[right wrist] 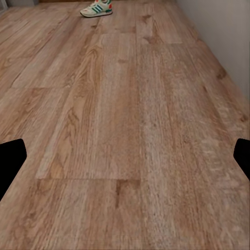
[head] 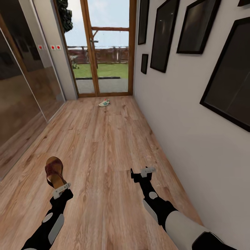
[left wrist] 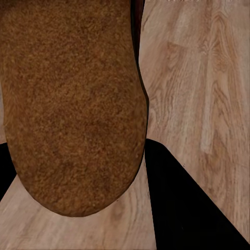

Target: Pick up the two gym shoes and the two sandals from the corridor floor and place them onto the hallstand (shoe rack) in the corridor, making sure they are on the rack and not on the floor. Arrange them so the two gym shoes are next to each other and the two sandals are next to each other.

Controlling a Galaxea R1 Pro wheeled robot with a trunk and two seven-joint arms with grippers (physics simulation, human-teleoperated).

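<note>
My left gripper is shut on the heel end of one brown sandal and holds it above the corridor floor. In the left wrist view the sandal's tan sole sits between the dark fingers. One white gym shoe with green stripes lies on the floor far ahead, near the glass door; the right wrist view shows this gym shoe too. My right gripper is open and empty, low over bare planks. The hallstand is out of view.
A white wall with dark framed pictures runs along the right. Glossy sliding panels line the left. A wood-framed glass door closes the far end. Open wood floor stretches between me and the shoe.
</note>
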